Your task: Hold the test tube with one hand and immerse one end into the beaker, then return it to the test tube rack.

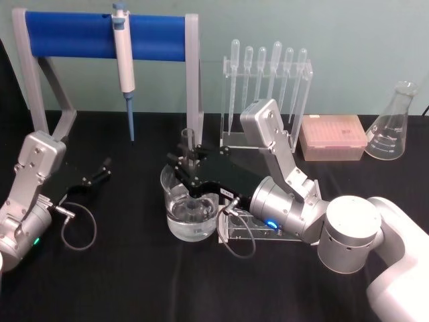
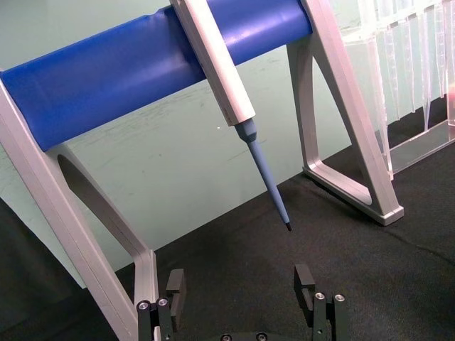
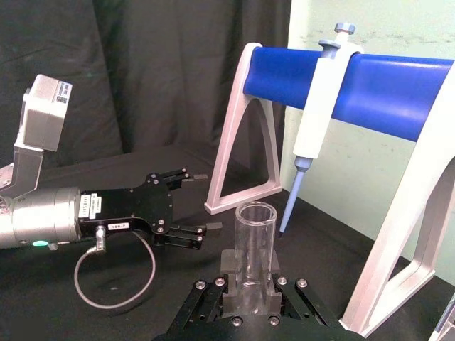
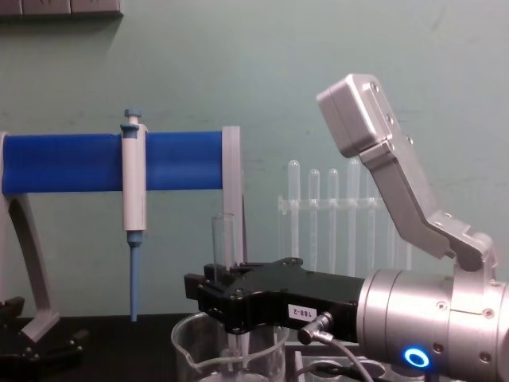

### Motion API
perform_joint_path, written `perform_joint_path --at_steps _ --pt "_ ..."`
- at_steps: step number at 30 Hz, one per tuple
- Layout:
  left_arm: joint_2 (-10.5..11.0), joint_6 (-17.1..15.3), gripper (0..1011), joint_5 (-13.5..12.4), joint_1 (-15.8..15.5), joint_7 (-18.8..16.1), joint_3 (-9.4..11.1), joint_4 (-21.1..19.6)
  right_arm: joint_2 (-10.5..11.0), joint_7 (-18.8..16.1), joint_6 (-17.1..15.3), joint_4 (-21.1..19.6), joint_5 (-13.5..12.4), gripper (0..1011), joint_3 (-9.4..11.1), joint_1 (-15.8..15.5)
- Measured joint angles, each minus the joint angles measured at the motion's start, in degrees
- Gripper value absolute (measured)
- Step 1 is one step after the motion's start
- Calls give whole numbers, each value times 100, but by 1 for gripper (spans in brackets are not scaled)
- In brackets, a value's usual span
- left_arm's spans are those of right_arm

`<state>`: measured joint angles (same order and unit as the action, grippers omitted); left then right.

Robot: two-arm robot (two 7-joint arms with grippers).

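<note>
Test tube [image 3: 256, 245]: upright, open rim up, gripped part-way down; I see its lower end inside the beaker [image 1: 201, 231].
Right gripper [image 1: 190, 166]: directly over the beaker, jaws closed onto the test tube from both sides.
Beaker: stands on the black worktop [image 1: 134, 282], with clear liquid in the bottom; the clear rack [image 1: 242, 229] is on its right.
Clear rack: lies under the right wrist, close against the beaker; I cannot tell whether they touch.
Left gripper [image 3: 205, 202]: well apart on the left, low over the worktop, jaws spread wide, holding nothing.
Pipettor [image 1: 124, 57]: hangs tip down on the blue stand [image 1: 74, 33] behind the beaker.
</note>
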<state>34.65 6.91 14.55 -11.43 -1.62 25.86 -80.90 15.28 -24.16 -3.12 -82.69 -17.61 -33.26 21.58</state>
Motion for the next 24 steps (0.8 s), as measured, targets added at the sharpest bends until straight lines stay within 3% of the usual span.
perform_joint_path --at_steps 24 --pt "0 0 1000 0 0 0 0 0 0 0 0 0 0 233 0 0"
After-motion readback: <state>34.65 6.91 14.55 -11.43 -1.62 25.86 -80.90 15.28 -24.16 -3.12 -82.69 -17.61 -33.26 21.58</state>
